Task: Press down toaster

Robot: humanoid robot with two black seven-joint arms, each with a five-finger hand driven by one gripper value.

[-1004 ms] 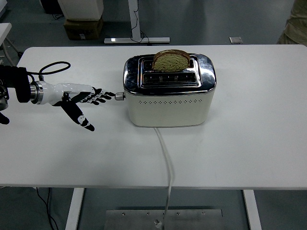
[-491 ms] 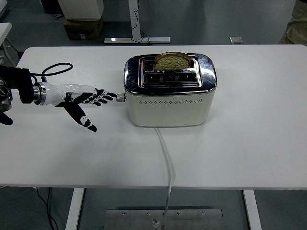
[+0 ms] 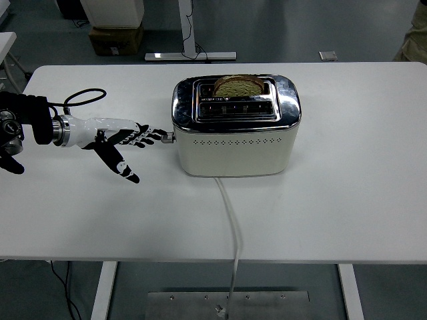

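Reaching in from the left edge, the left hand (image 3: 123, 140) is spread flat, fingers extended and holding nothing, with the fingertips (image 3: 160, 133) laid on the lever (image 3: 167, 138) at the toaster's (image 3: 235, 127) left end. This flat posture suits a downward push rather than a grasp. The toaster stands mid-table, cord (image 3: 230, 220) trailing toward the near edge. Bread (image 3: 238, 85) sits in the rear slot, top still exposed (lever judged not yet latched). Thumb (image 3: 120, 167) angles clear toward the table (image 3: 347, 173).
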